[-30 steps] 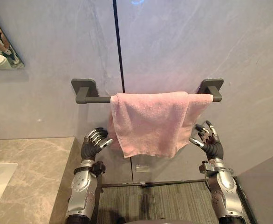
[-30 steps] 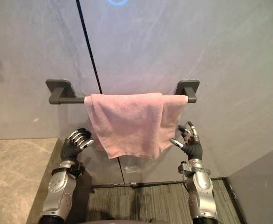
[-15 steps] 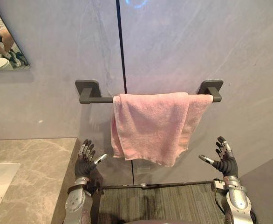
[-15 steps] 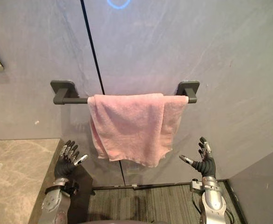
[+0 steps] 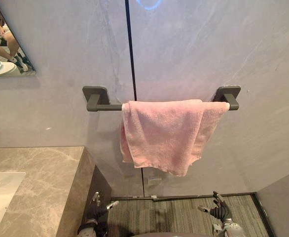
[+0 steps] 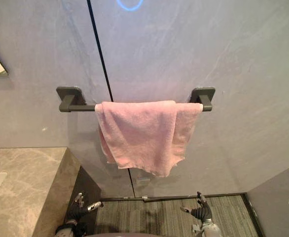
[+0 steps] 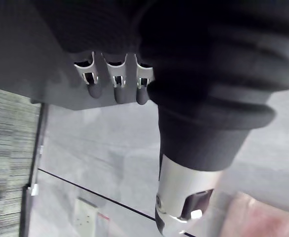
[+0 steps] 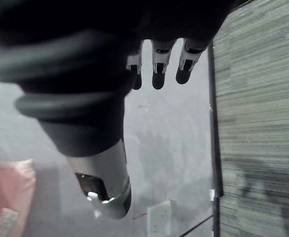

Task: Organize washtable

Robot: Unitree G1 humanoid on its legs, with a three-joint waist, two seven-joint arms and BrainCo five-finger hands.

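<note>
Smooth grey stone-look wall panels are backing the scene, split by one dark vertical seam. One dark grey metal towel bar on two square mounts is carrying one soft pink terry towel, which is hanging unevenly toward the bar's right end. One beige veined marble tabletop is lying at the left. Near, over ribbed grey carpet, the left robot hand and right robot hand are hanging released, grasping nothing.
</note>
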